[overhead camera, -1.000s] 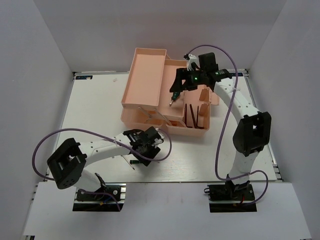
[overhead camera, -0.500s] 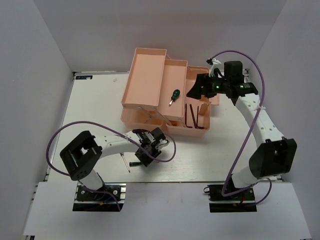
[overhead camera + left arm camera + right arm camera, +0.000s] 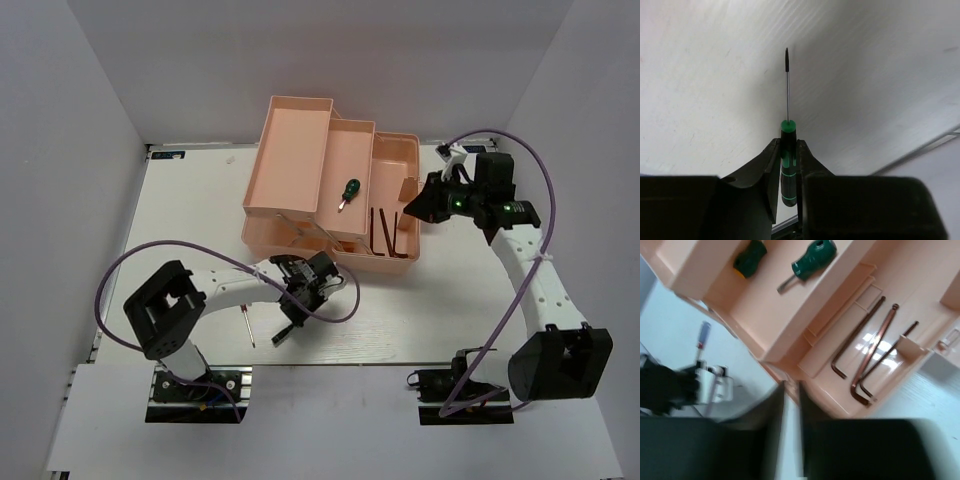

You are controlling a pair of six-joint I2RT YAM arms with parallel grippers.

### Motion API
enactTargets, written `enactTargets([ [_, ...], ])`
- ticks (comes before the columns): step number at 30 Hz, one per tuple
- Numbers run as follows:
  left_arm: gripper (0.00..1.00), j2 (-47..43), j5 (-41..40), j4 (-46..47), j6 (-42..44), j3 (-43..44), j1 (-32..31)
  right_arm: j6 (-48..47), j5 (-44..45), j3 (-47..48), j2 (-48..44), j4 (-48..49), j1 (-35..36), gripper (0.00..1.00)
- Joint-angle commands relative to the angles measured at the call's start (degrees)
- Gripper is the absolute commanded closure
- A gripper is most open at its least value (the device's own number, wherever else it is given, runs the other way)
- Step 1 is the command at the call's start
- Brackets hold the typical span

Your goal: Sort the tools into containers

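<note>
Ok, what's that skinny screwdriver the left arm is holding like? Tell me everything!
The skinny screwdriver has a slim black handle with bright green rings and a green collar, then a thin silvery shaft with a small dark tip. The left end effector is shut on its handle, a finger on each side, and the shaft points straight out over the white table. I can't tell whether it touches the table.

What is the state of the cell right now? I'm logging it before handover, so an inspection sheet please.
Surface: white table.
Job's things: toolbox open; two green-handled screwdrivers in one tray; three hex keys in its bottom compartment; blue-handled screwdriver on table.
Clutter: nothing seen.
Hands: left hand shut on precision screwdriver; right hand empty, slightly open.
Cables: purple cables hang in loose loops.
Surroundings: white walls.
</note>
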Motion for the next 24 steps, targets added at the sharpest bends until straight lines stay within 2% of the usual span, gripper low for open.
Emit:
enactTargets([
  [1, 0.95, -7.45, 5.31, 4.06, 1.23, 5.41, -0.90, -5.96, -1.32, -2.98, -4.06, -1.48, -1.05, 0.64],
  [2, 0.97, -9.56, 7.17, 4.94, 2.54, 7.60, -0.90, -6.76, -1.84, -3.68, -4.50, -2.28, -1.05, 0.51],
  [4, 1.00, -16.32, 12.69, 8.54, 3.16, 9.63, -0.90, -10.98, -4.22, -5.70, -6.34, -3.42, -1.49, 0.38],
  [5, 1.00, -18.43, 13.59, 9.94, 3.69, 11.47, -0.90, -11.33, -4.31, -6.41, -6.87, -3.25, -1.84, 0.40],
  [8, 1.00, -23.46, 13.00, 12.15, 3.69, 16.64, 0.59, -12.13, -4.40, -9.40, -9.42, -1.85, -1.84, 0.57],
  [9, 1.00, -23.47, 6.98, 12.15, 3.08, 18.15, 0.59, -12.13, -4.40, -10.27, -10.03, -1.85, -2.02, 0.57],
  [11, 1.00, -22.77, 0.45, 12.15, 2.47, 22.72, 1.29, -12.65, -5.53, -10.90, -10.13, -1.67, -1.84, 0.69],
  [12, 1.00, -21.89, -8.54, 11.54, 0.98, 24.22, 1.29, -12.65, -5.80, -11.60, -9.87, -1.84, -1.93, 0.75],
  [13, 1.00, -20.75, -12.03, 11.54, 0.97, 25.54, 1.99, -13.52, -7.20, -11.60, -9.95, -1.67, -1.76, 0.82],
  [14, 1.00, -19.44, -15.54, 11.54, 0.27, 28.42, 3.13, -13.88, -7.38, -12.56, -9.86, -1.84, -1.84, 0.98],
  [15, 1.00, -18.12, -21.93, 12.32, 0.26, 29.67, 3.75, -13.88, -7.56, -12.83, -9.69, -1.67, -1.84, 1.00],
  [18, 1.00, -12.23, -28.20, 15.49, 1.57, 35.46, 7.52, -14.24, -8.18, -14.24, -9.69, -1.67, -1.58, 1.00],
  [24, 1.00, 2.27, -29.81, 16.02, 6.50, 50.58, 15.43, -18.44, -11.78, -15.82, -9.95, -3.69, -0.53, 1.00],
])
